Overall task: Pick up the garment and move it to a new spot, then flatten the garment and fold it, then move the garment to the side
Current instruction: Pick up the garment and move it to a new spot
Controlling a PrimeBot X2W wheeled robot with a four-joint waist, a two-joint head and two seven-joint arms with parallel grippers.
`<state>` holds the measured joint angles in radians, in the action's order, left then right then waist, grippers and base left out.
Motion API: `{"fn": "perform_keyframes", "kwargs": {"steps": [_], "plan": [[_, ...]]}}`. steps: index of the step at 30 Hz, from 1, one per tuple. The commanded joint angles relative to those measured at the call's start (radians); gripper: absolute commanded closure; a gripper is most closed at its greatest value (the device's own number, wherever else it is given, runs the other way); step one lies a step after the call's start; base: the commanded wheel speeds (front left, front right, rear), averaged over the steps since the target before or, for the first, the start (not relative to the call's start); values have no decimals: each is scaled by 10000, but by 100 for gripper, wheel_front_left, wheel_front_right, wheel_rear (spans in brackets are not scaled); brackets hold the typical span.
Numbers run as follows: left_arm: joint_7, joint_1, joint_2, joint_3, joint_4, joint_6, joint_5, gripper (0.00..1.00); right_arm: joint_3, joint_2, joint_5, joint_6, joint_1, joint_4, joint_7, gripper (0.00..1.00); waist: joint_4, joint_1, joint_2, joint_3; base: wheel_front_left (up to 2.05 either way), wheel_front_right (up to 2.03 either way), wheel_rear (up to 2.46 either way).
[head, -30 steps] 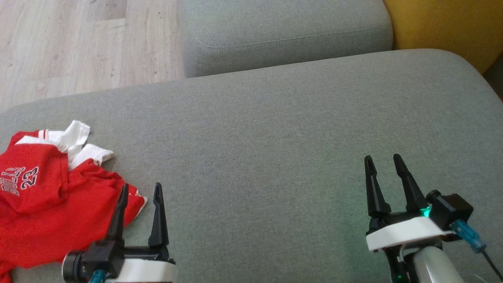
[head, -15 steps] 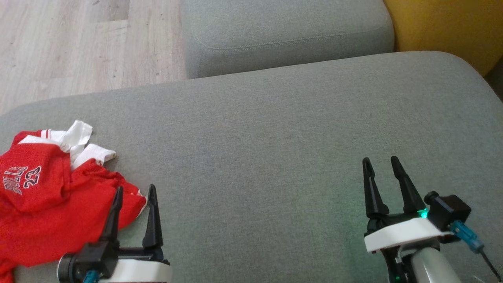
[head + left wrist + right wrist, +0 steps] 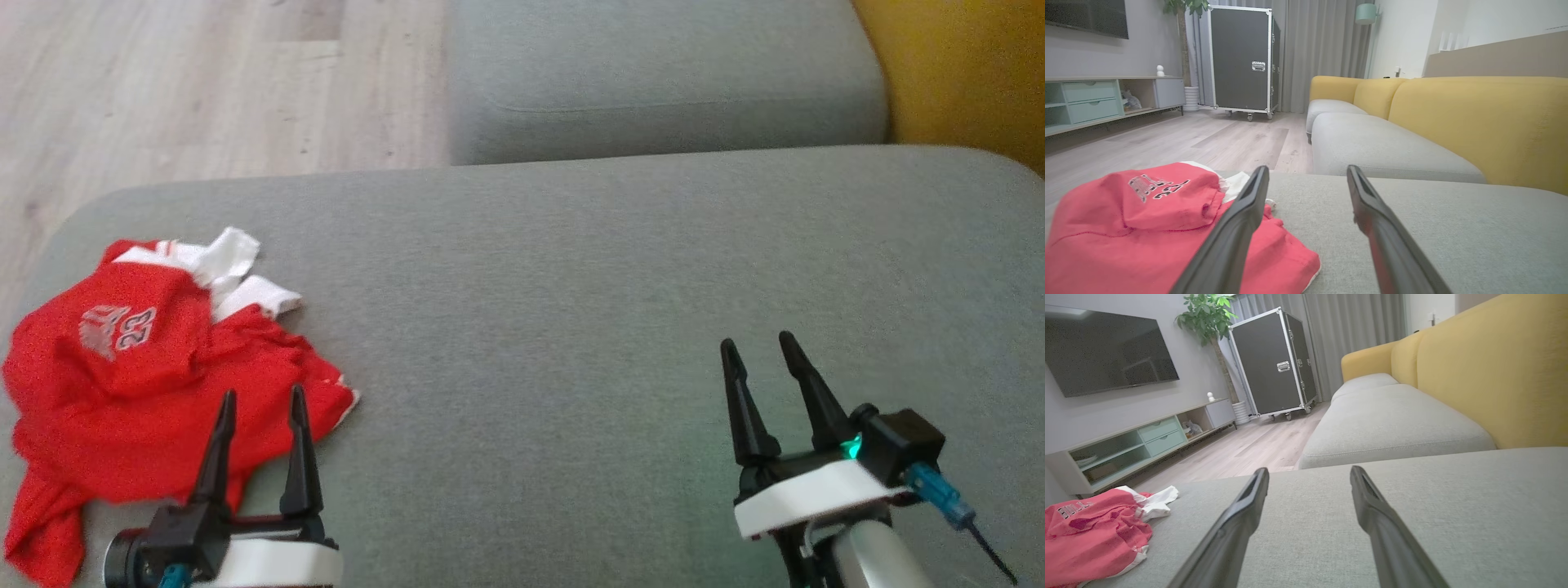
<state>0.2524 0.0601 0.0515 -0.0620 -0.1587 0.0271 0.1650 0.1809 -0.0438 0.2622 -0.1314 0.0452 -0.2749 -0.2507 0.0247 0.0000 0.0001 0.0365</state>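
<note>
- Since a second ago: my head camera has swung toward my left, which shifts the whole view. Against the cloth, my left claw [image 3: 261,392] has edged sideways, and both its long dark fingers now overlap the near edge of the crumpled red jersey garment [image 3: 122,384].
- Item, appearance: red fabric bunched in a loose heap, with a pale "23" print on top. White trim is turned out at its far edge.
- Item, location: left end of the grey fabric sofa cushion [image 3: 571,286], close to the edge that borders the pale wooden floor [image 3: 163,82].
- Left claw: jaws spread wide, holding nothing. Its fingers point forward, low over the cloth, and I cannot tell whether they touch it.
- Right claw [image 3: 755,343]: jaws spread wide and empty, fingers pointing forward over bare cushion, well apart from the garment.
</note>
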Motion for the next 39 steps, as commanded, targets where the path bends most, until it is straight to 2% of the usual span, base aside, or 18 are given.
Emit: {"fn": "perform_keyframes", "kwargs": {"steps": [1, 15, 25, 29, 33, 36, 39], "plan": [[93, -233, -11, 392, 272, 3, -96, 0, 292, -64, -102, 7, 115, 349, -111, 0, 343, 0, -1, 112, 0, 0, 0], [93, 204, -12, 791, 168, 102, -145, 0, 790, -64, -23, 7, -227, 156, -111, 0, 1751, 0, -1, 519, 0, 0, 0], [93, 239, -12, 1032, 372, 54, -122, 0, 978, -64, 83, 7, -274, 173, -111, 0, 1982, 0, -1, 445, 0, 0, 0], [93, 7, 35, 1118, 348, 248, -334, 0, 985, -64, 65, 7, -180, 210, -111, 0, 1883, 0, -1, 179, 0, 0, 0], [93, -607, 393, 1118, -3, 503, -511, 0, 929, -64, -20, 7, -33, 277, -111, 0, 1749, 0, -1, -207, 0, 0, 0], [34, -1667, 1041, 943, -783, 731, -681, 0, 805, -64, -152, 7, 147, 340, -111, 0, 1603, 0, -1, -647, 0, 0, 0], [-727, -3013, 1765, 634, -1724, 905, -713, 0, 667, -64, -262, 7, 327, 383, -111, 0, 1432, 0, -1, -1076, 0, 0, 0]]}}
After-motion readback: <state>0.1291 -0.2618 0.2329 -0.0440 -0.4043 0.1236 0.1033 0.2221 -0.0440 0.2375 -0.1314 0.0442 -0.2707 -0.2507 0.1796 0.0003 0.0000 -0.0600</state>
